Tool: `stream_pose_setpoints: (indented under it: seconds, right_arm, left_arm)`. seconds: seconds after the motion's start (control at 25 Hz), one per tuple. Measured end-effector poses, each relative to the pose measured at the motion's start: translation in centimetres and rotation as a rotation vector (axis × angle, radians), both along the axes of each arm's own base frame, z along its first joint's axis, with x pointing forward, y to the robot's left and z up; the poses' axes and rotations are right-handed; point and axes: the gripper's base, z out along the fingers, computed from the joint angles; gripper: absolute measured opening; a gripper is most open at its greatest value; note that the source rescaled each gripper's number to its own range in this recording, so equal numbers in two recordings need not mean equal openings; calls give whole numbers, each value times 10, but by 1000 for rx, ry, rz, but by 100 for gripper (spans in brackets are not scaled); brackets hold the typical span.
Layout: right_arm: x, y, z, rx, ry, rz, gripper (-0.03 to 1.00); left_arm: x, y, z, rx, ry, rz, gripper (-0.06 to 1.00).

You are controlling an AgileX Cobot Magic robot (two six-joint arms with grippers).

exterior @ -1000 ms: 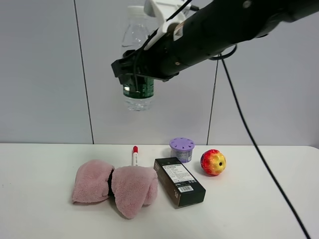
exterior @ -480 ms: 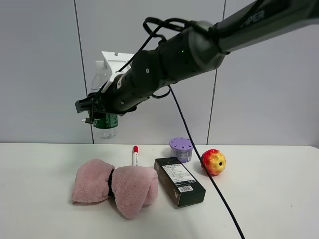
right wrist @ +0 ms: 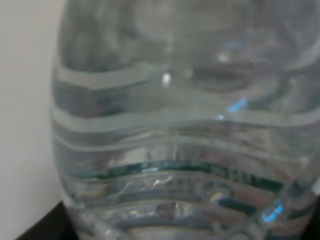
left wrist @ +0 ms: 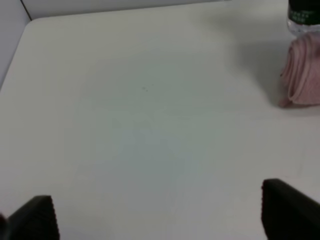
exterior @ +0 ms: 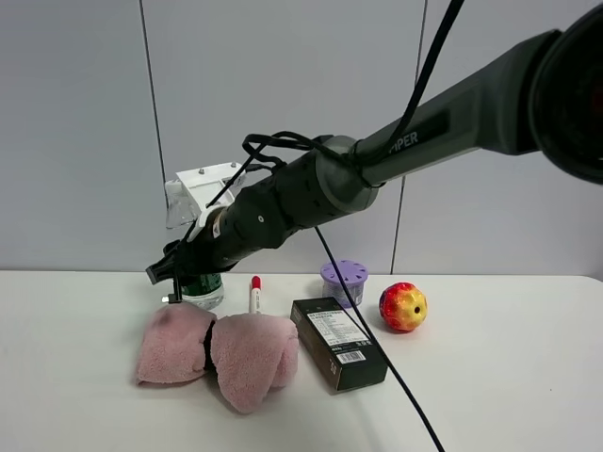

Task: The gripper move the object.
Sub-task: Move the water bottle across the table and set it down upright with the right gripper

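One bottle [exterior: 203,288] stands upright at the back left of the counter [exterior: 490,395], just behind the one pink towel [exterior: 245,358]. Its green-labelled lower part shows below the arm and its clear upper part above it. Its base is at counter level, though whether it rests there cannot be told.

Two tools are in play. The right tool [exterior: 186,273] reaches across from the right and its black fingers are clamped on the bottle's sides. In the right wrist view the clear ribbed wall of the bottle fills nearly everything. The left tool [left wrist: 160,220] appears only in its own wrist view. Its two black fingertips [left wrist: 287,210] are spread wide apart with nothing between them, above a bare stretch of counter well apart from the towel.

To the right of the bottle lies one pen [exterior: 254,294] with a red cap, just behind the towel. Next along the counter are one black box [exterior: 339,356] lying flat beside the towel, one small pot [exterior: 343,281] with a purple lid behind the box, and one red and yellow ball [exterior: 402,307] near the pot.
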Motion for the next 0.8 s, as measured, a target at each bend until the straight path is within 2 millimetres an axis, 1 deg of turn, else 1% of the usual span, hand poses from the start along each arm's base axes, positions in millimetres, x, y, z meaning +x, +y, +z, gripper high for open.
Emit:
stream_pose_setpoints:
  seconds: [0.12, 0.32, 0.44, 0.64, 0.8]
  right_arm:
    - [3, -1, 1, -2, -41, 21, 0]
    - [17, -14, 3, 23, -60, -9, 0]
    - [23, -20, -6, 43, -37, -38, 0]
    - [25, -18, -24, 105, -32, -49, 0]
    - [27, -17, -30, 141, -42, -54, 0]
  left_arm:
    - [0, 0, 0, 0, 0, 0, 100]
    - [0, 0, 0, 0, 0, 0, 100]
    - [0, 0, 0, 0, 0, 0, 100]
    - [0, 0, 0, 0, 0, 0, 100]
    - [0, 0, 0, 1, 0, 0, 100]
